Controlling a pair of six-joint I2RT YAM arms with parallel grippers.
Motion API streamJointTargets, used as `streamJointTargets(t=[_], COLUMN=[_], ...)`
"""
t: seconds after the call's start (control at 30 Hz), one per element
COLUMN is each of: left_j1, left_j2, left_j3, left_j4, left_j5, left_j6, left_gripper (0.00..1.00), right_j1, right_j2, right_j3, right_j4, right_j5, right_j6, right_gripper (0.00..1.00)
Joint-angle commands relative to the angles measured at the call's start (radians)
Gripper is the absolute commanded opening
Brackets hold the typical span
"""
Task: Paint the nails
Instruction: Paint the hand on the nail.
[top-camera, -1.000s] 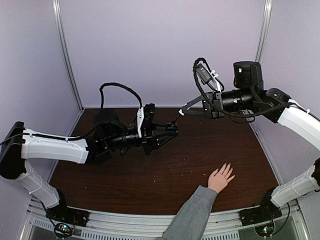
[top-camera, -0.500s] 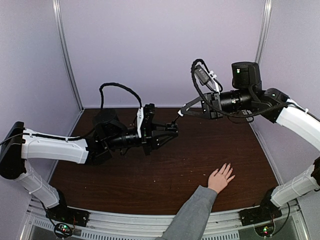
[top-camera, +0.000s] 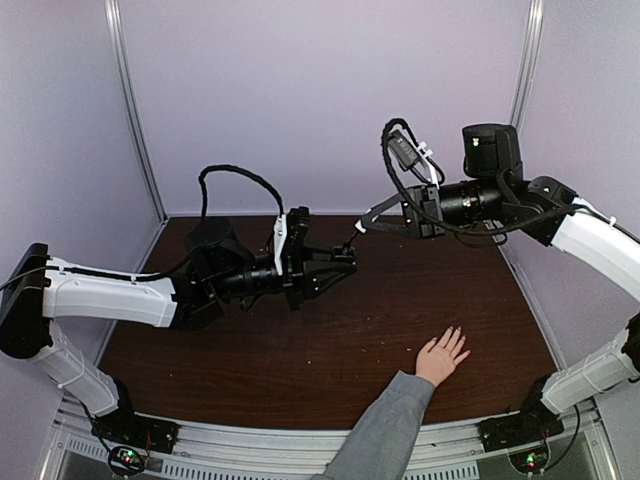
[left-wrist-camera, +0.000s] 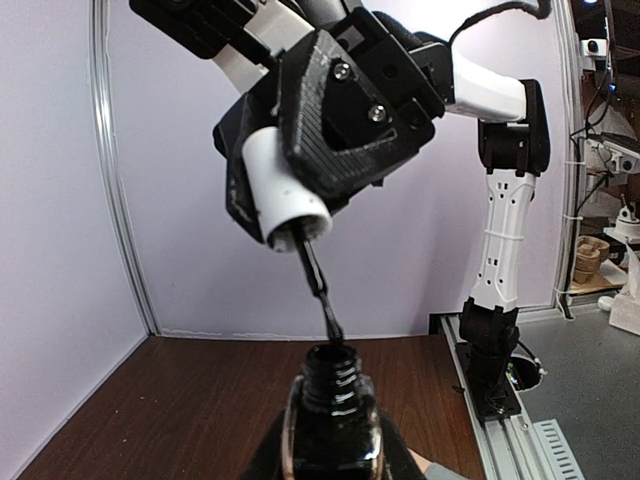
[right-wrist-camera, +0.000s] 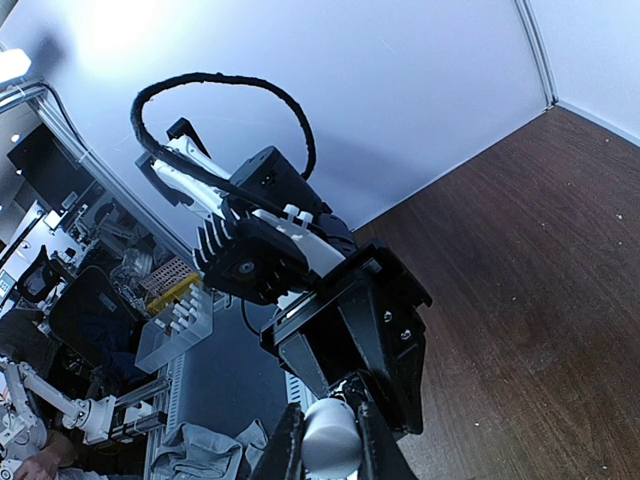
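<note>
Left claw (top-camera: 348, 262): clenched on bottle (left-wrist-camera: 333, 425), dark glass, ribbed neck.
Right claw (top-camera: 366, 222): clenched on round white cap (left-wrist-camera: 285, 195); thin brush (left-wrist-camera: 318, 285) is set at bottle mouth.
Nails (top-camera: 453, 331): tiny, pale, on spread hand (top-camera: 441, 356) laid by table's (top-camera: 300, 370) near-right edge.
Relation: nails are found below and nearward of left claw, the nearer one.

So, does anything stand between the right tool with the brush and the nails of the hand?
Nothing visible does. The right tool holds the white round cap, its thin black brush at the mouth of the small dark glass bottle in the left tool; the way down to the pale nails looks free.
</note>
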Motion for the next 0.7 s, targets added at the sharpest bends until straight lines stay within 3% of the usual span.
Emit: streamJointTargets(t=[0.0, 0.67], left_j1=[-0.004, -0.003], left_j2=[-0.026, -0.033], left_j3=[-0.007, -0.018], left_j4=[0.086, 0.104], left_j5=[0.018, 0.01], left_j6=[-0.014, -0.022], left_gripper=[0.0, 0.0], right_j1=[0.007, 0.005], right_j2=[0.01, -0.002], right_j3=[0.022, 0.043], right_j4=[0.013, -0.054], right_j5=[0.014, 0.06], right_j6=[-0.011, -0.06], right_gripper=[0.0, 0.0])
